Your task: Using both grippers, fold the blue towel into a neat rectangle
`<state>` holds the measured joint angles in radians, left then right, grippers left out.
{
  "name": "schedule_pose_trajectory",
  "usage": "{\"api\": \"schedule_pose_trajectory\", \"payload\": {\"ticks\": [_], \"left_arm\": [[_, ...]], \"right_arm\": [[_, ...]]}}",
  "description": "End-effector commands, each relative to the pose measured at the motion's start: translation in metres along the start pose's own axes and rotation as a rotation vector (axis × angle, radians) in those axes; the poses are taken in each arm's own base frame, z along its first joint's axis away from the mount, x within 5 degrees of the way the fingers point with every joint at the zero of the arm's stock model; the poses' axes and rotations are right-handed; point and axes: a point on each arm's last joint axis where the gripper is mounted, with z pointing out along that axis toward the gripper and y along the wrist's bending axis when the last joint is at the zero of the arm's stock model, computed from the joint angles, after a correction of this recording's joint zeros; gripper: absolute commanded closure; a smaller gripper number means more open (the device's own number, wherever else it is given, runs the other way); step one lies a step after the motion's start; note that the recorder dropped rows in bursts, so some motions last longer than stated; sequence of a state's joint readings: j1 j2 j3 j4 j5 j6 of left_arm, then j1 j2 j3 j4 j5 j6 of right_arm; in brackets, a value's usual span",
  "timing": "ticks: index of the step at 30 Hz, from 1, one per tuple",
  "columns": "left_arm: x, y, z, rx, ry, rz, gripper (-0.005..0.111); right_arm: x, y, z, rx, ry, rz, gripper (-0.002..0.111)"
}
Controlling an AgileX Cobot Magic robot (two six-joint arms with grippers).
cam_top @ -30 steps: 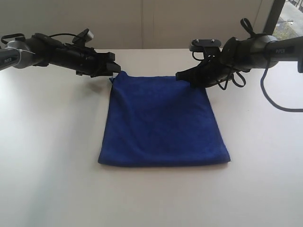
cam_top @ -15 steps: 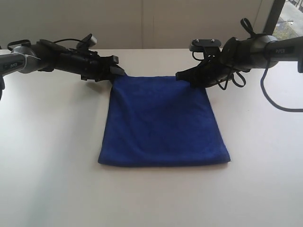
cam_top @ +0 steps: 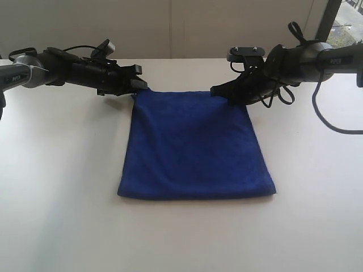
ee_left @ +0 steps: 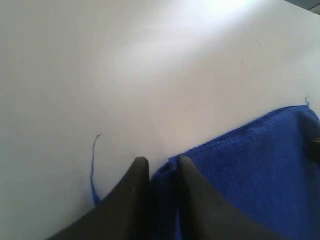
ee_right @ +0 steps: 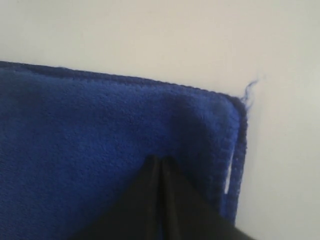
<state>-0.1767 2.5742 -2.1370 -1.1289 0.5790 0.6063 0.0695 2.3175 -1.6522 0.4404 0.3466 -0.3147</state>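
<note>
Left arm has dropped lower and reached in to the cloth's far-left corner; the right arm has not moved.
Exterior: the blue towel (cam_top: 195, 147) lies flat mid-table (cam_top: 68, 181), with the left gripper (cam_top: 142, 85) at its far-left corner and the right gripper (cam_top: 215, 90) at its far-right corner. Left wrist: the fingers (ee_left: 140, 175) stand close together, closing on corner cloth between them; a loose thread (ee_left: 93, 160) trails beside. Right wrist: fingers pressed together, tips on the cloth near the corner.
</note>
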Motion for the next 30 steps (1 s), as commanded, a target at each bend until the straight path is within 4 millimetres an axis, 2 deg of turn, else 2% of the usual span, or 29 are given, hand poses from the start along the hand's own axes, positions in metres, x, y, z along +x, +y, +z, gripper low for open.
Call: {"api": "schedule_pose_trajectory", "payload": {"ticks": [1,6,13,26,30], "left_arm": [[0.001,-0.004,0.002,0.030,0.005,-0.016,0.083],[-0.004,-0.010,-0.002,0.043,-0.009,-0.017,0.083],[-0.013,-0.023,-0.012,0.064,-0.020,0.066,0.083],[-0.020,-0.032,-0.023,0.013,0.010,0.168,0.083],[-0.021,-0.034,-0.027,-0.011,0.027,0.188,0.076]], "right_arm": [[0.000,-0.001,0.000,0.004,-0.003,-0.005,0.108],[0.000,-0.001,0.000,0.004,-0.003,-0.005,0.108],[0.000,-0.001,0.000,0.004,-0.003,-0.005,0.108],[0.000,-0.001,0.000,0.004,-0.003,-0.005,0.108],[0.000,-0.001,0.000,0.004,-0.003,-0.005,0.108]]}}
